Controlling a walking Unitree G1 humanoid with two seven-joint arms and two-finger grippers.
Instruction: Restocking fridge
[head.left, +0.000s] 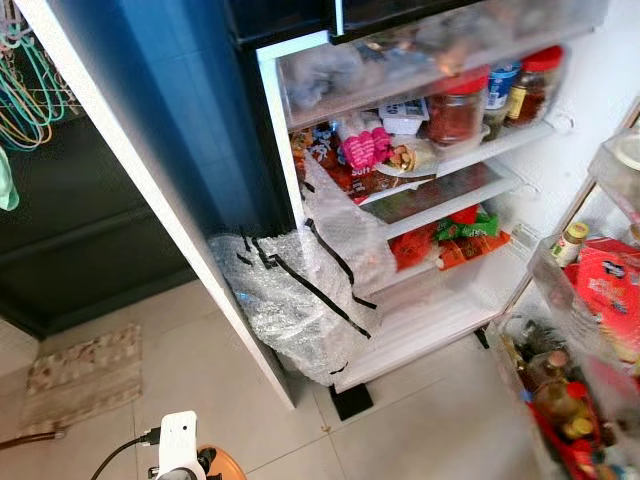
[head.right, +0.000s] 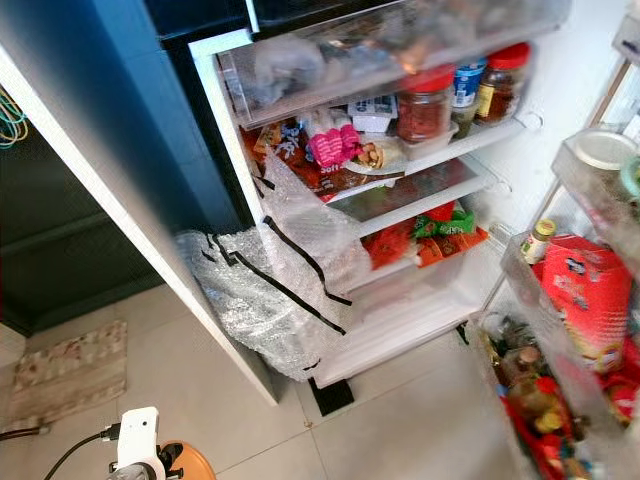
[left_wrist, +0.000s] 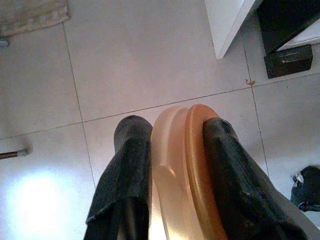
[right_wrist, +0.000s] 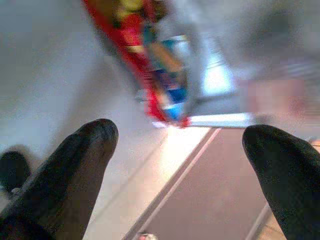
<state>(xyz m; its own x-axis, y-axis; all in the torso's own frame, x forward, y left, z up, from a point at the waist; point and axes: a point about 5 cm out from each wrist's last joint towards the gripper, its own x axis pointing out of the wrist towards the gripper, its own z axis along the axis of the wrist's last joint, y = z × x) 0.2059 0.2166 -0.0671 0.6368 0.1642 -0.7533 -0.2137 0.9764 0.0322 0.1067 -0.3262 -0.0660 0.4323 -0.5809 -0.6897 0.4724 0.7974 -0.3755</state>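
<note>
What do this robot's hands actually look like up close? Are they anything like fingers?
Each gripper has two long, thick black fingers with rounded tips and a matte, rubbery-looking surface: the left gripper and the right gripper look alike. In the left eye view, a white boxy wrist part with a black cable plugged into its side sits on the left arm.

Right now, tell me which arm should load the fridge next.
Left, probably: the left gripper is shut on an orange plate, ready for a fridge shelf. The right gripper is open and holds nothing.
</note>
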